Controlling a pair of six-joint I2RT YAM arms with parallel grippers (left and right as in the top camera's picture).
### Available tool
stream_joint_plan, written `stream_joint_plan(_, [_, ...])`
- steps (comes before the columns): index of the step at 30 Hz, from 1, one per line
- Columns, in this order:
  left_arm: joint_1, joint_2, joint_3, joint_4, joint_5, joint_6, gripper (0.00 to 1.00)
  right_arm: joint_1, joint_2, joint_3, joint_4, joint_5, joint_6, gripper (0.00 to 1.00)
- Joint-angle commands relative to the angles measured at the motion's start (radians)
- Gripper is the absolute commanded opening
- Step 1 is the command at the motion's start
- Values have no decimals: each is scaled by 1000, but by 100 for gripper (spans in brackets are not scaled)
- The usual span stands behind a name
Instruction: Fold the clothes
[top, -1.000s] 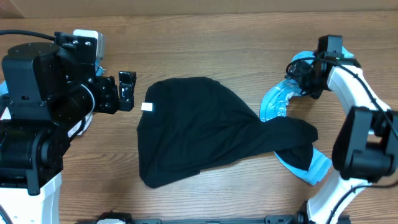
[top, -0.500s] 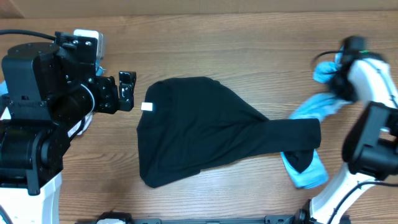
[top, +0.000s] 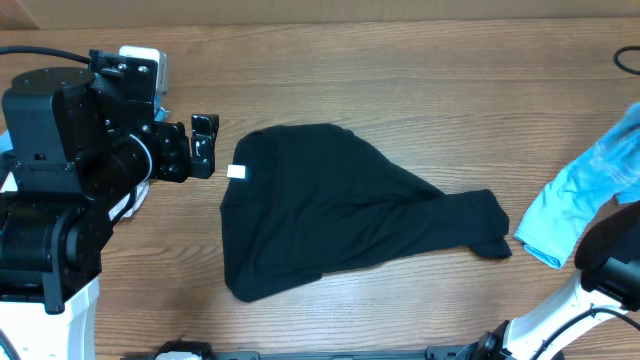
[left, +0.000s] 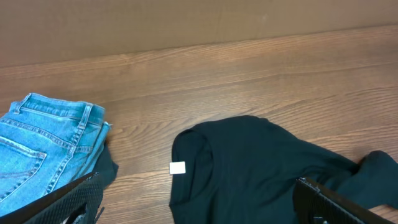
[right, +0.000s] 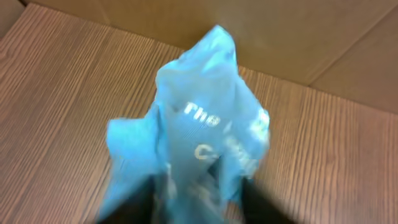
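The black T-shirt (top: 320, 210) lies crumpled in the middle of the table, its white tag (top: 237, 171) at the left edge. It also shows in the left wrist view (left: 261, 165) with the tag (left: 177, 167). My left gripper (top: 204, 140) is open and empty, just left of the tag, its jaws wide apart in its wrist view (left: 199, 211). My right gripper (right: 199, 199) is letting go of a light blue garment (right: 199, 118) with white lettering. In the overhead view that garment (top: 580, 195) hangs stretched at the right edge, apart from the black shirt; the gripper itself is out of frame there.
Folded blue denim jeans (left: 43, 143) lie on the table left of the black shirt. Cardboard walls (left: 186, 25) stand along the far side of the table. The right arm's base (top: 600, 275) stands at the front right.
My right gripper has swung right and out of the overhead frame, pulling the light blue garment away from the black shirt's sleeve. The left arm has not moved.
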Motion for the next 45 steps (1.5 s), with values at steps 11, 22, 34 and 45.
stream_joint_plan(11, [5,147,6,-163,0,13,100,150,-33,27,-239,-926,-290,91])
stream_joint_plan(22, [3,593,-21,-290,82,-14,91,496,-19,22,-354,-775,-337,91])
stream_joint_plan(34, [-9,529,-178,-406,109,-94,83,553,-19,22,-411,-717,-338,95])
stream_joint_plan(45, [-183,152,-890,-60,173,-615,95,553,-19,22,-409,-693,-338,97])
